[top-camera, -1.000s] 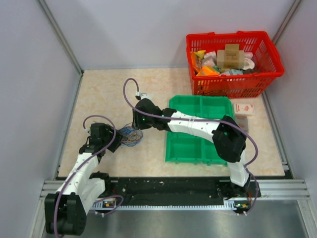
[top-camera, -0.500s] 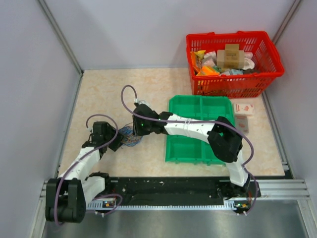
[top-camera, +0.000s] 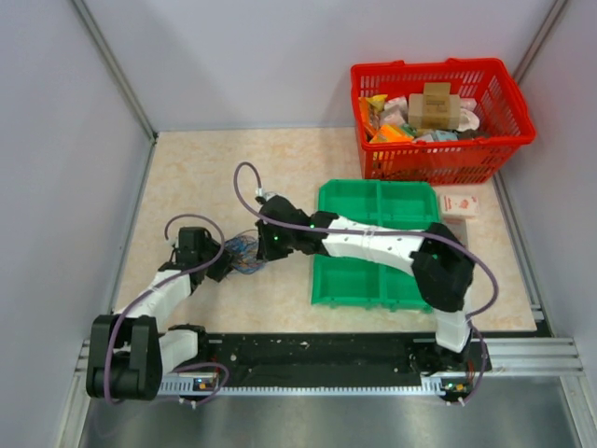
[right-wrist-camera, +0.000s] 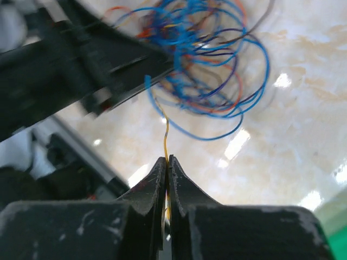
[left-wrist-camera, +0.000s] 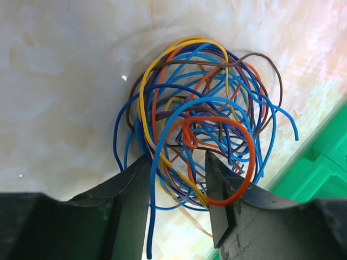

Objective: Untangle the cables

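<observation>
Cables (top-camera: 244, 254) lie in a loose blue, orange, yellow and brown tangle (left-wrist-camera: 200, 124) on the marbled table (top-camera: 196, 177), just left of the green tray (top-camera: 373, 185). The left gripper (left-wrist-camera: 176, 162) straddles its near edge, jaws apart with strands between them. The right gripper (right-wrist-camera: 167, 160) pinches one yellow wire (right-wrist-camera: 166, 132) with jaws closed, and the left gripper's dark body crowds its view. A red basket (top-camera: 438, 159) sits at the far right corner.

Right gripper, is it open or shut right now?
Shut: the right gripper has its fingertips pressed together, pinching one yellow cable.
</observation>
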Robot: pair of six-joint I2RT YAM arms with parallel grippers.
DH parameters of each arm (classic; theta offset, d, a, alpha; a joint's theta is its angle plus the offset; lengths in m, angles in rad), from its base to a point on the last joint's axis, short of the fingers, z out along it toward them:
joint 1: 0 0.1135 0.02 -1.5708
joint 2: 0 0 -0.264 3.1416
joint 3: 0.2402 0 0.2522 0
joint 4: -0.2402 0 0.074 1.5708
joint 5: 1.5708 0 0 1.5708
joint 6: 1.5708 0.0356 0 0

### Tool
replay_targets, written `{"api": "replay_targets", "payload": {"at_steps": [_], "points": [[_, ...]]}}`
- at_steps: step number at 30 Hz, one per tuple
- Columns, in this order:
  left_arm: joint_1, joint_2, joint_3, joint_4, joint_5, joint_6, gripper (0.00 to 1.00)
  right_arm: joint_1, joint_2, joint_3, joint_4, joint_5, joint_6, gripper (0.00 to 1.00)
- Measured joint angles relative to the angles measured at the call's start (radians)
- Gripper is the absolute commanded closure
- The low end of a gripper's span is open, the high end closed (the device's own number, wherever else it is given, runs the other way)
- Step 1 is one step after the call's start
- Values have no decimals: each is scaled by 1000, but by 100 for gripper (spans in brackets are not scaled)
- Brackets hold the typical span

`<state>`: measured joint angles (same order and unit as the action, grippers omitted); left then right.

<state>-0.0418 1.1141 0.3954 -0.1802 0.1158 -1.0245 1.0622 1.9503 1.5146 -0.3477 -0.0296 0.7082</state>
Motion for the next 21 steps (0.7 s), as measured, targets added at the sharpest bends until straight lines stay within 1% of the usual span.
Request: {"api": "replay_targets", "payload": {"at_steps": [2,6,9,11,14,18,21], "points": [[0,12,0,21,-7,-3,57,2,-89,-32,-9,-26,-16,100],[5,31,0,49,-29,-17,61,9,-382,-66,31,-88,-42,100],[14,34,0,56,-47,-24,62,14,-571,-11,47,-95,-74,100],[18,32,0,66,-44,-29,63,15,-657,46,35,-77,-108,100],[18,19,1,86,-31,-34,64,16,-715,112,-43,-31,-164,100],[21,14,1,87,-37,-35,64,16,-718,227,-137,55,-255,100],[21,13,1,87,-55,-35,64,16,-718,314,-187,92,-318,100]]}}
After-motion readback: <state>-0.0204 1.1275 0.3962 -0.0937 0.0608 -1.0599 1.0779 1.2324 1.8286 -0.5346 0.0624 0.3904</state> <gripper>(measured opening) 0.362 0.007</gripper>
